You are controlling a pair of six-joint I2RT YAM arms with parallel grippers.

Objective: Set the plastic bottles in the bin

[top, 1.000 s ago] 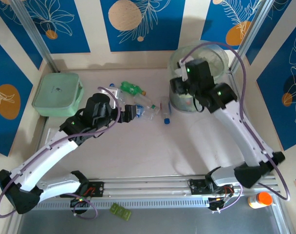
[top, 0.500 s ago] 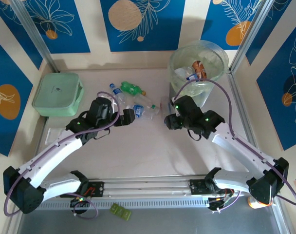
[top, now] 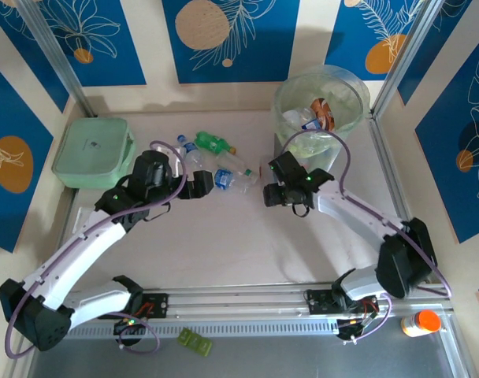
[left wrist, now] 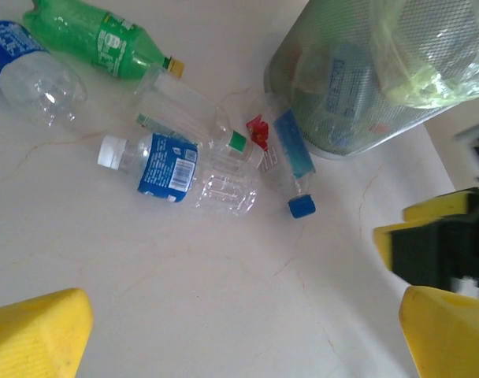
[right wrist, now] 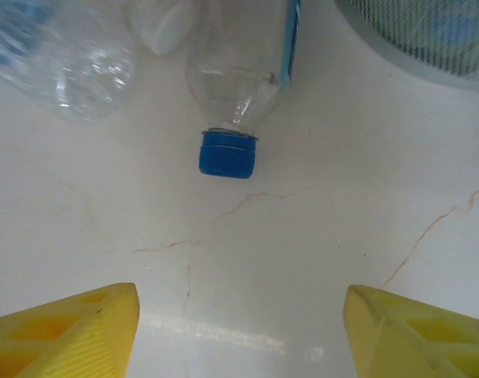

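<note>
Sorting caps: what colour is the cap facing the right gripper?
Blue cap; right wrist view shows it best.

Bottles (top: pixel 233 175) just left of bin (top: pixel 282 106)

Thin plastics on a smooth, stone-look table.
Your table (right wrist: pixel 302 236) top looks like smooth pale stone, faintly shiny, with thin brown veins. The blue-capped bottle (right wrist: pixel 239 71) is thin, clear, glossy plastic, and its cap (right wrist: pixel 227 153) is ribbed and duller. The green bottle (left wrist: pixel 98 35) is glossy translucent plastic; the blue-labelled bottle (left wrist: pixel 176 169) is crumpled clear plastic with a slick film label. The bin (left wrist: pixel 358 126) has a translucent plastic wall with a fine grid texture, lined with a crinkled greenish film bag (left wrist: pixel 428 71). The fingers (right wrist: pixel 74 335) of your right gripper (right wrist: pixel 239 323) are matt yellow plastic. The lidded box (top: pixel 91 152) is matt pale-green plastic.
</note>
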